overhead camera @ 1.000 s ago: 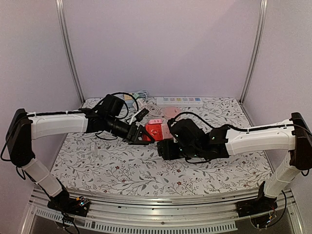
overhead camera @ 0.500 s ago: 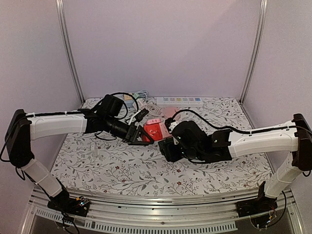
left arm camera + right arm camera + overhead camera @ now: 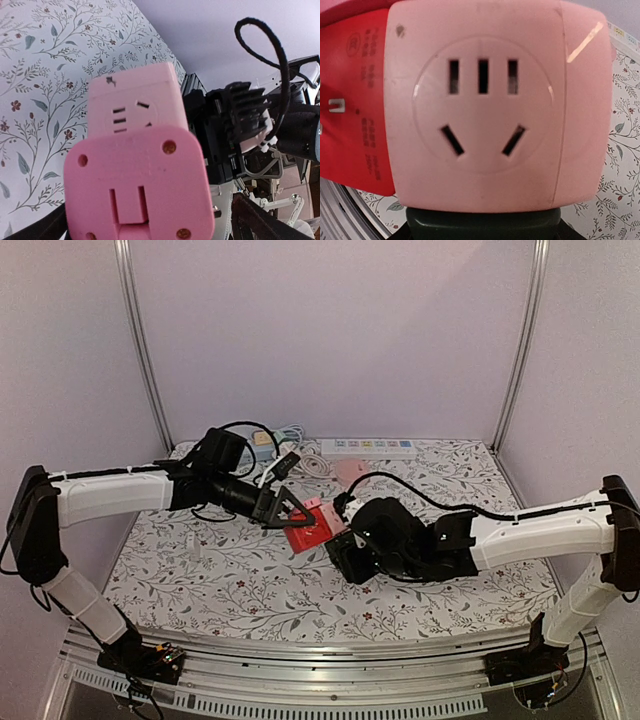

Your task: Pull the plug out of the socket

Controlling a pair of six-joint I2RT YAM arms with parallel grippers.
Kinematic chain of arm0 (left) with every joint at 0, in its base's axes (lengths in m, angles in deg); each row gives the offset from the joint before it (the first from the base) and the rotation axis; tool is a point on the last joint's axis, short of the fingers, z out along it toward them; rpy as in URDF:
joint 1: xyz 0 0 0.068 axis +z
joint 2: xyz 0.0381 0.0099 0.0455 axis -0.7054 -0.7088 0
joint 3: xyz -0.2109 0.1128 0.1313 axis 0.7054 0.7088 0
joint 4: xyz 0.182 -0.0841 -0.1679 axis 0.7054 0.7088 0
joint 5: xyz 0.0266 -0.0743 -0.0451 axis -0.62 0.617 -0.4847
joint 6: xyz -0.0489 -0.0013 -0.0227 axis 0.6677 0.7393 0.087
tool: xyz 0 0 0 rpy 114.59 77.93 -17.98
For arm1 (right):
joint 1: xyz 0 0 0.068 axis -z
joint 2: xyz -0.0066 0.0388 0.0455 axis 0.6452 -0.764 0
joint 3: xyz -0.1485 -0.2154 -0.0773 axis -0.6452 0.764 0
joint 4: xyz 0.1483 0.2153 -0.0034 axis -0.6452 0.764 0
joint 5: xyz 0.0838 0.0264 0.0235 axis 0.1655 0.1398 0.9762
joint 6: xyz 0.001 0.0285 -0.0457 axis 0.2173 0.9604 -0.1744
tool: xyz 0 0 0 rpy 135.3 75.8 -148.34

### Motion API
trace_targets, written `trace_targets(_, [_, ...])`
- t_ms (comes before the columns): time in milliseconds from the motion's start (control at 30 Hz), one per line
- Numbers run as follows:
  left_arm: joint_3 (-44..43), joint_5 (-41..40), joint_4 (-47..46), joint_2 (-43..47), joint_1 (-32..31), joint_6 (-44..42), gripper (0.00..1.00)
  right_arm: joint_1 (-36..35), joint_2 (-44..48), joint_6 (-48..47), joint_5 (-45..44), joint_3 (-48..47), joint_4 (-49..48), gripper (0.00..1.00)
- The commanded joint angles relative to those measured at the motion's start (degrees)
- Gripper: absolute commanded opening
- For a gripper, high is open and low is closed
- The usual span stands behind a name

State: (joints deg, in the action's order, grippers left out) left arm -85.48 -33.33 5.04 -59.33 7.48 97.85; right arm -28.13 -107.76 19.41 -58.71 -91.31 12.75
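Note:
A pink cube socket [image 3: 329, 515] is held just above the flowered table, with a red plug [image 3: 303, 533] against its left side. My right gripper [image 3: 342, 546] is shut on the socket; in the right wrist view the socket [image 3: 480, 105] fills the frame above one dark finger pad [image 3: 482, 226], and the plug [image 3: 355, 125] shows at the left. My left gripper [image 3: 292, 511] stands open just left of the plug, touching nothing. In the left wrist view a pink screwed face lies between the spread fingers, with socket holes [image 3: 132, 100] behind it.
A white power strip [image 3: 366, 447] lies along the back wall. A pink object [image 3: 350, 470] sits behind the socket. Black and white cables [image 3: 268, 440] are coiled at the back left. Metal frame posts [image 3: 140, 350] stand at the rear corners.
My left gripper has opened and let go of the plug, rising a little. The right arm has turned the socket and plug a little.

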Motion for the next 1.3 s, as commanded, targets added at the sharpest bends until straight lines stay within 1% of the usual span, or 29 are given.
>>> trace_targets(0, [-1.5, -0.3, -1.4, 2.9, 1.7, -2.5, 0.99, -1.5, 1.5, -1.4, 2.2, -0.9, 0.5, 0.33])
trace_targets(167, [-1.9, -4.3, 1.4, 4.9, 2.4, -4.6, 1.00, -1.5, 3.1, -3.8, 4.7, 0.4, -0.1, 0.33])
trace_targets(300, [-2.3, -4.1, 2.8, 4.8, 2.6, -5.5, 1.00, -1.5, 4.6, -6.7, 7.1, 1.1, -0.1, 0.33])
trace_targets(400, [-3.1, -2.5, 4.3, 3.8, 1.2, -6.8, 0.99, -1.6, 5.2, -9.8, 6.9, 1.0, 1.6, 0.33])
trace_targets(467, [-4.1, -3.3, 6.9, 3.1, -0.3, -8.7, 1.00, -2.2, 5.7, -11.9, 5.3, 0.4, 2.9, 0.33])
trace_targets(567, [-5.0, -3.5, 8.5, 1.8, -0.8, -8.9, 1.00, -2.4, 6.6, -13.9, 4.6, -0.2, 3.7, 0.33])
trace_targets(667, [-5.5, -1.5, 8.5, 0.5, -0.8, -8.4, 1.00, -2.9, 6.8, -14.7, 4.3, -0.9, 4.3, 0.33])
trace_targets(933, [-5.9, 2.8, 7.5, -3.4, -1.7, -6.3, 1.00, -5.9, 4.9, -18.8, -0.6, -4.1, 7.5, 0.33])
trace_targets(1267, [-5.7, 6.6, 5.1, -6.1, -3.1, -4.2, 0.95, -6.1, 3.2, -21.4, 0.3, -6.1, 7.7, 0.33])
